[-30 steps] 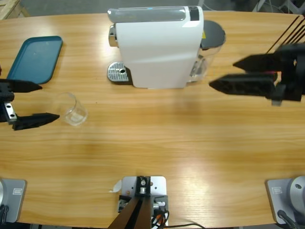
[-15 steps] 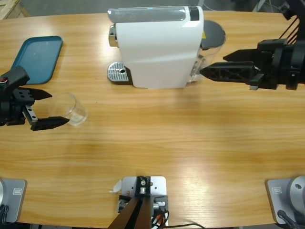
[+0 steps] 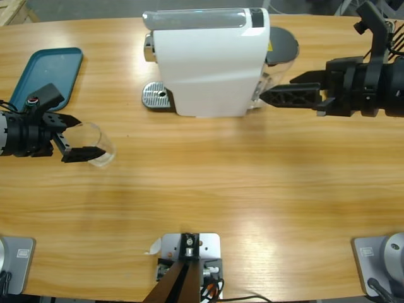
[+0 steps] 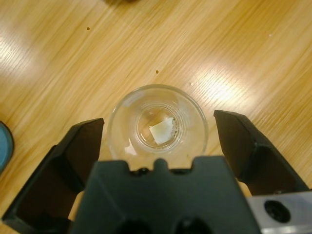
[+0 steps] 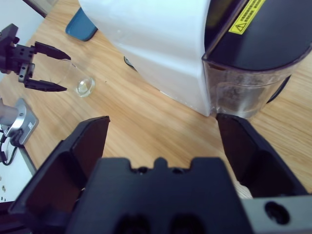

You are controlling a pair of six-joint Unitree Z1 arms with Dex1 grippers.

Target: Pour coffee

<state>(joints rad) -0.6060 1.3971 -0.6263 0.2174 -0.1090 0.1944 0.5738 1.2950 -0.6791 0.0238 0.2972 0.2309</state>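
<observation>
A white coffee machine (image 3: 208, 60) stands at the far middle of the wooden counter (image 3: 221, 189), with a round metal drip tray (image 3: 156, 96) at its foot on one side and a clear water tank (image 3: 278, 63) with a dark lid on the other. A teal tray (image 3: 47, 76) lies flat near the counter's edge on the drip tray's side, well apart from the machine.

The left end effector (image 3: 76, 136) comes in low from that edge, its two black jaws spread wide with a small clear glass (image 3: 98, 144) between them. In the left wrist view the glass (image 4: 157, 127) stands upright on the wood, centred between the jaws, with a gap to the jaw on either side, so neither touches it. A small white scrap lies on its bottom; no coffee is visible in it or anywhere else on the counter.

The right end effector (image 3: 291, 96) reaches in from the opposite edge and points at the tank end of the machine. Its jaws are also spread, pinching nothing. The right wrist view looks past them at the tank (image 5: 248, 83), which carries a yellow warning label (image 5: 246, 17) on its lid, and at the machine's white side (image 5: 146, 44). Far beyond, the same view shows the left end effector (image 5: 46, 68) just beside the glass (image 5: 84, 87).
</observation>
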